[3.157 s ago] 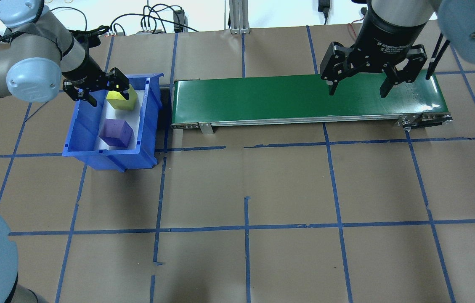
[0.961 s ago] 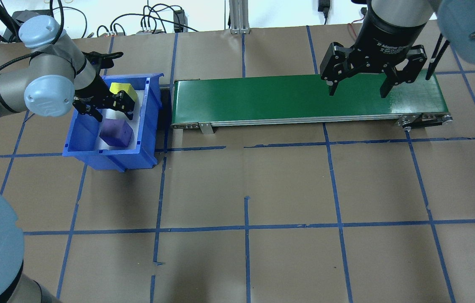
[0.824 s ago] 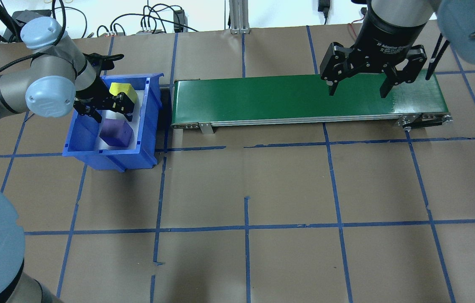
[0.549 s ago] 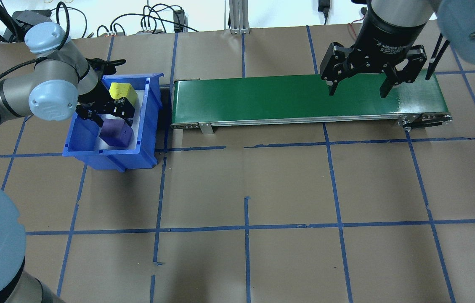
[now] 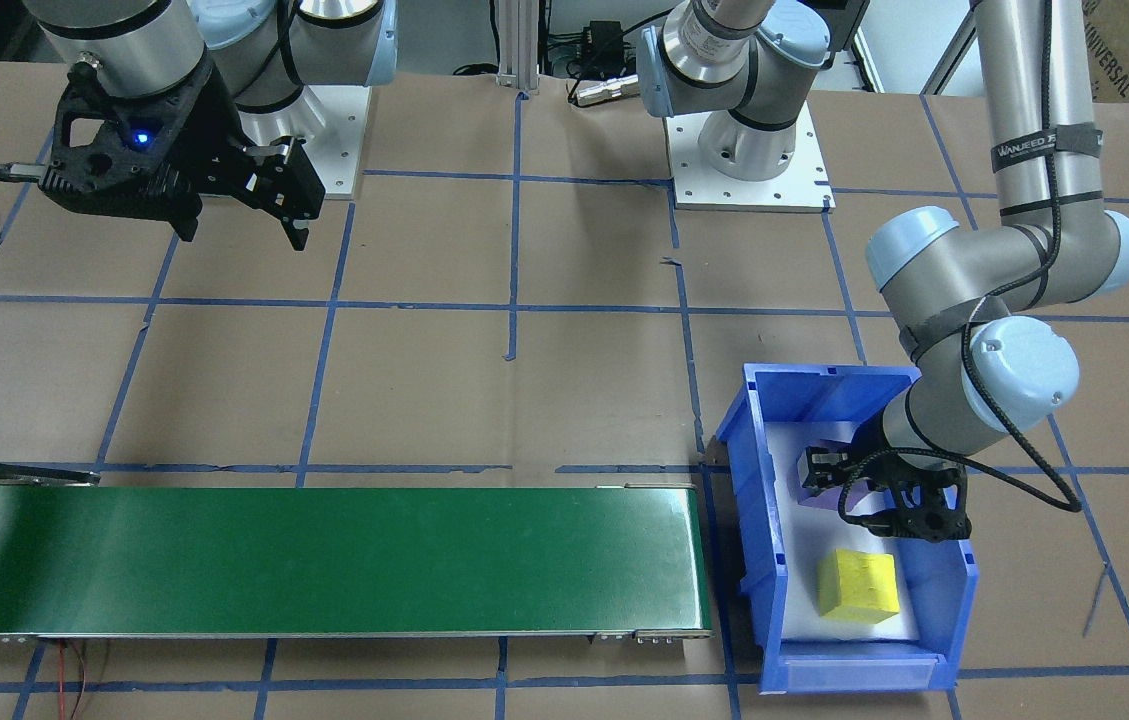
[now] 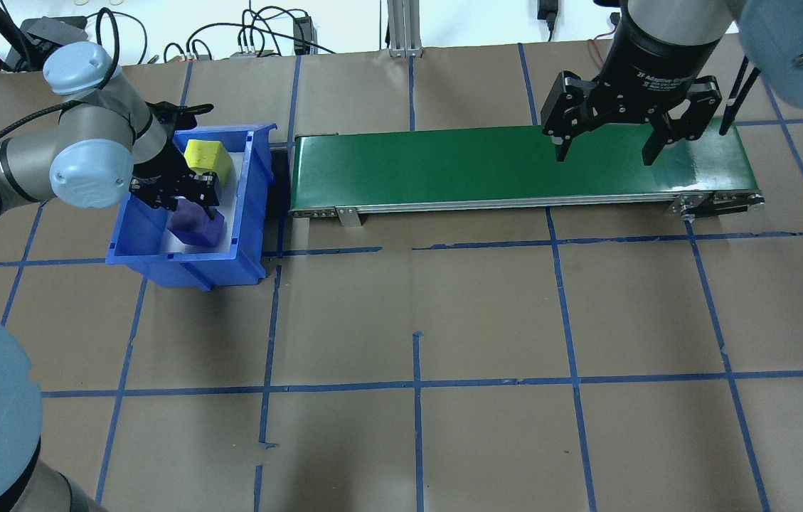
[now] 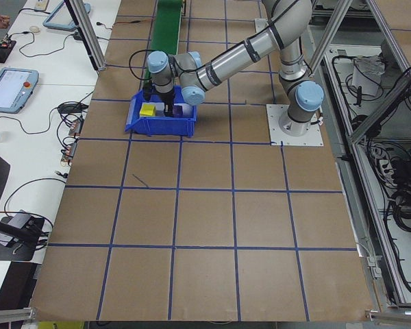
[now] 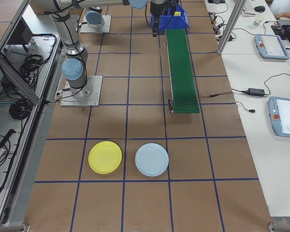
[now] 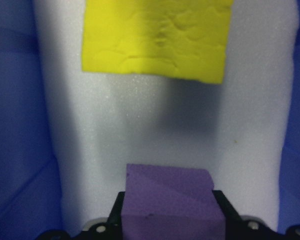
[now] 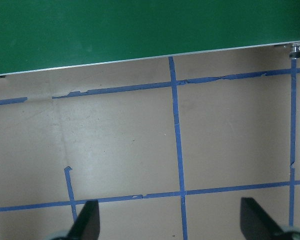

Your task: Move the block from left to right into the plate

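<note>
Left gripper (image 6: 184, 203) down in the blue rectangular plastic bin (image 6: 132, 235), fingers either side of the purple foam cube (image 9: 170, 200).
Whether they grip it, I cannot tell. Right gripper (image 6: 607, 151) hangs with fingers wide over the bare worktop beside the green conveyor belt (image 6: 444, 167); the round yellow plastic plate (image 8: 105, 157) lies well apart on the worktop (image 6: 486, 313).

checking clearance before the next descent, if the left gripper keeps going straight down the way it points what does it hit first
The purple block. The left gripper points down into the blue bin with a finger on either side of that block, which sits on the white foam liner. Depth is unclear, so contact may already exist. The yellow block lies off that line.
</note>
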Controlling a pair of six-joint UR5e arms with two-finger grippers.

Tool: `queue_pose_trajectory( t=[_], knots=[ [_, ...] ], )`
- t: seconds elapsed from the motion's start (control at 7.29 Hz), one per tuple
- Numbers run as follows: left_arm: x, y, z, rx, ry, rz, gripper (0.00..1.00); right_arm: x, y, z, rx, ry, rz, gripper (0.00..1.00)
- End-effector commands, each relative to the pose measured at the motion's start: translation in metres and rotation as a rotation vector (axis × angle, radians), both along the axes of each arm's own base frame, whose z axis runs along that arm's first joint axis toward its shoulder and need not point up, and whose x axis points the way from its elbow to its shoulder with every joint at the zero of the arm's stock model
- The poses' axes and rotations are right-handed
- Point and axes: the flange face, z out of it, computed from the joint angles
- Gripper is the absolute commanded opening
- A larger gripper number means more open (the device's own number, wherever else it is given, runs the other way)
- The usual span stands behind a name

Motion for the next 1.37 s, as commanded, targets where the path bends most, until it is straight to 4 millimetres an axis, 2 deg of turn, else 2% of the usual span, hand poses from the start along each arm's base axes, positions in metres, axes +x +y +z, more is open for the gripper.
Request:
queue_pose_trajectory(
  t=[0.0, 0.14, 0.27, 0.41, 0.55, 0.69, 0.96, 1.1, 1.24],
  knots=[
    [0.002, -0.007, 0.085, -0.161, -0.035, 0.054, 0.23, 0.0, 0.0, 0.0, 0.0, 0.0, 0.0, 1.0],
    [-0.001, -0.002, 0.129, -0.233, -0.044, 0.054, 0.23, 0.0, 0.0, 0.0, 0.0, 0.0, 0.0, 1.0],
    [-0.003, -0.001, 0.158, -0.287, -0.04, 0.052, 0.23, 0.0, 0.0, 0.0, 0.0, 0.0, 0.0, 1.0],
    [-0.018, -0.004, 0.171, -0.33, -0.003, 0.032, 0.23, 0.0, 0.0, -0.001, 0.001, 0.0, 0.0, 1.0],
    [-0.045, -0.008, 0.173, -0.357, 0.054, 0.043, 0.23, 0.0, 0.0, 0.0, 0.0, 0.0, 0.0, 1.0],
    [-0.079, -0.011, 0.155, -0.328, 0.081, 0.085, 0.23, 0.0, 0.0, 0.0, 0.0, 0.0, 0.001, 1.0],
    [-0.17, -0.024, 0.096, -0.305, 0.126, 0.122, 0.23, 0.0, 0.0, 0.0, -0.002, 0.0, 0.001, 1.0],
    [-0.2, -0.028, 0.072, -0.312, 0.147, 0.159, 0.23, 0.0, 0.0, -0.001, 0.001, 0.0, 0.0, 1.0],
    [-0.209, -0.03, 0.058, -0.296, 0.148, 0.155, 0.23, 0.0, 0.0, 0.0, -0.002, 0.0, 0.0, 1.0]
  ],
)
